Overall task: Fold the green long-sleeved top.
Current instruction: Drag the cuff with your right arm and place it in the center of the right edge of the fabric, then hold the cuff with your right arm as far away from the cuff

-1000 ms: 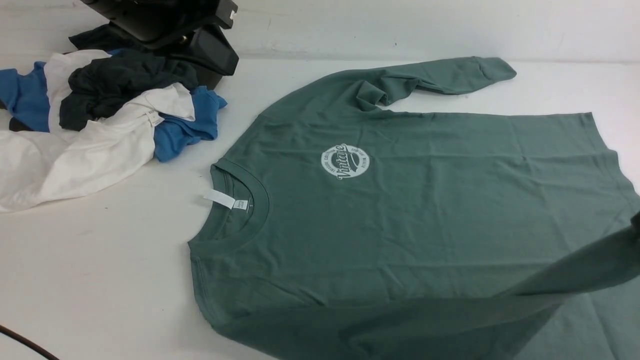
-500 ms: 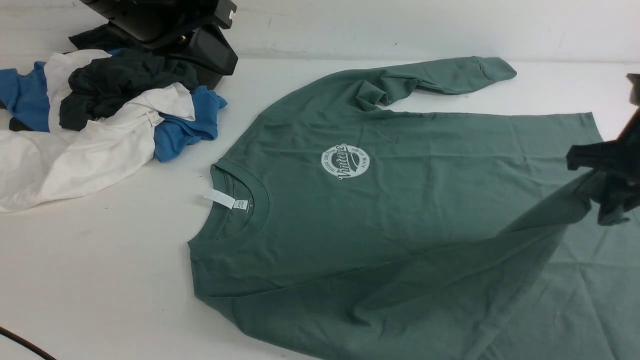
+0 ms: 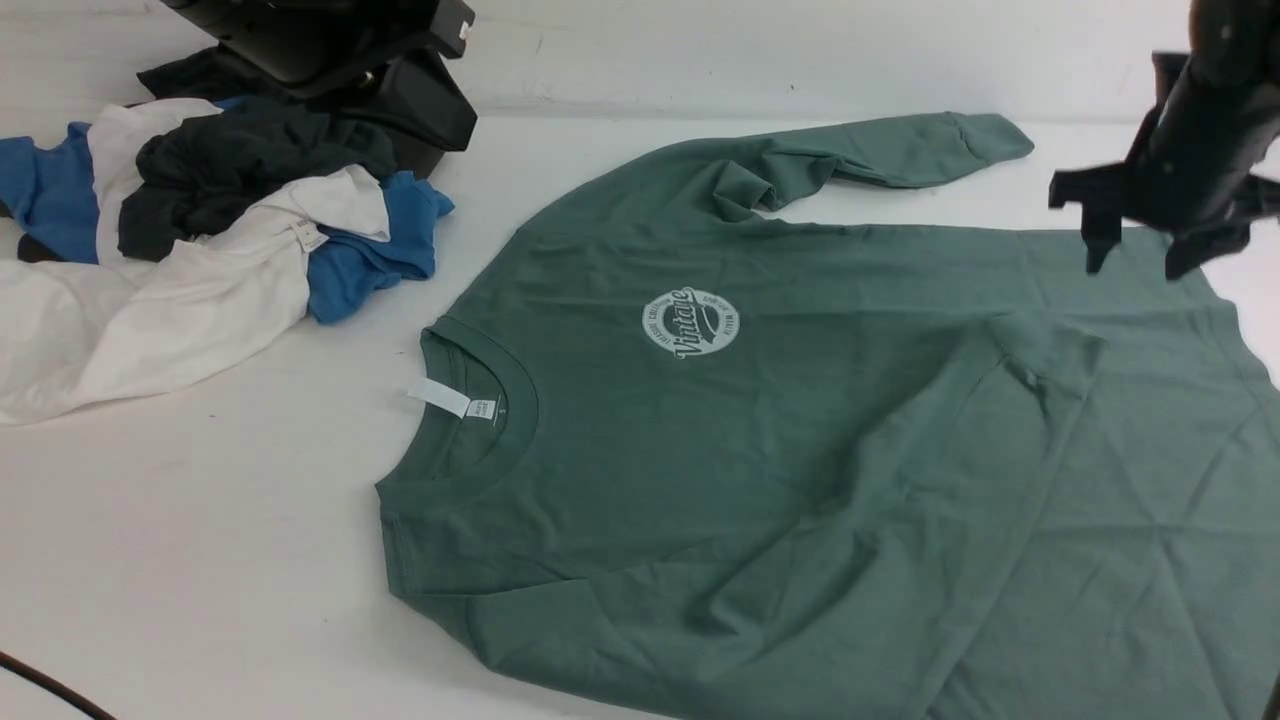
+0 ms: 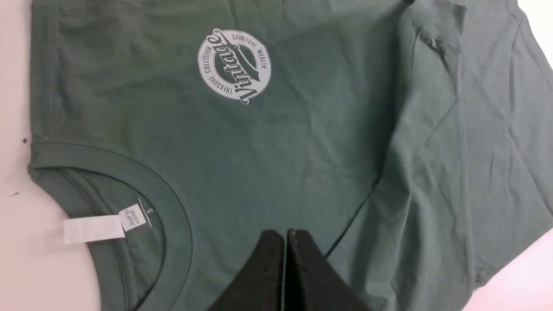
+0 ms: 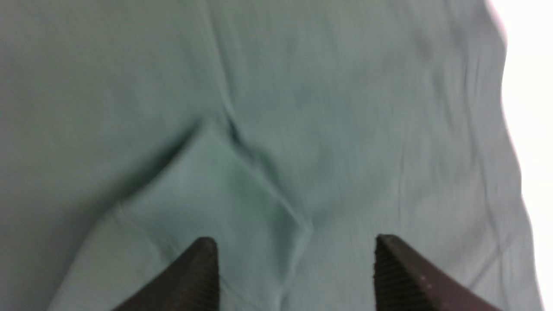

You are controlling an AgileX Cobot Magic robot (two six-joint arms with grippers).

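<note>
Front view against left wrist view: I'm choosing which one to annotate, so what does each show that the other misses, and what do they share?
Only the front view: the clothes pile of blue, white and dark garments, the far sleeve, and the right gripper, open and holding nothing. Only the left wrist view: the logo with its small lettering legible. Both: the green long-sleeved top, its logo, the neck tag and the near sleeve lying across the body.

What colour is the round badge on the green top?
White. The round chest logo shows best in the left wrist view.
</note>
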